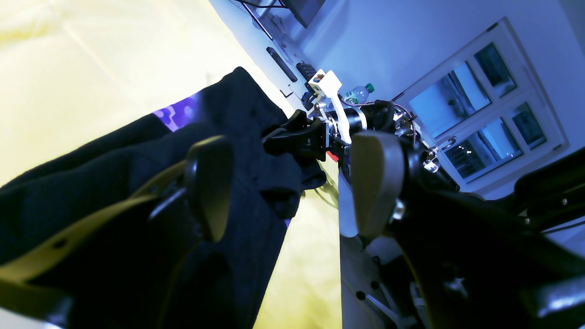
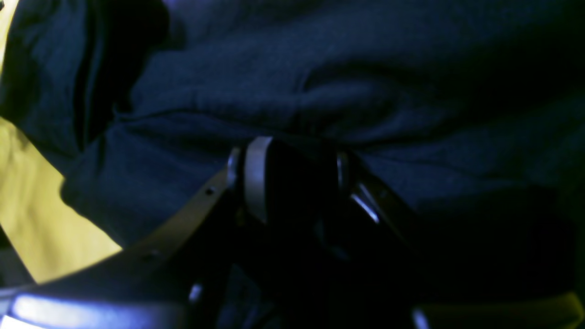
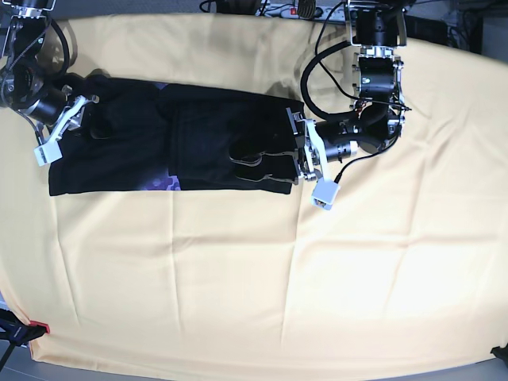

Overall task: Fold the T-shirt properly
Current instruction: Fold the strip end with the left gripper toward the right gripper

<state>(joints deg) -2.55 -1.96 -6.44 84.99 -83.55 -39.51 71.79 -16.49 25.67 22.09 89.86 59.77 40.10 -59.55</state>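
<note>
Arms: black, jointed, with looping black cables.
Left pincer [image 3: 262, 155]: black, with pale rounded pads [image 1: 377, 183].
Right pincer [image 3: 91, 119]: black, with metal screws.
Wrist cameras: in white housings [image 3: 324, 193].

The black T-shirt [image 3: 171, 147] lies folded into a long band, purple print peeking at its edge.

yellow tablecloth [image 3: 238, 278], creased, over table; clear plastic bottle [image 1: 358, 94], green cap; white-framed window [image 1: 489, 105]; black cables [image 3: 317, 59].
</note>
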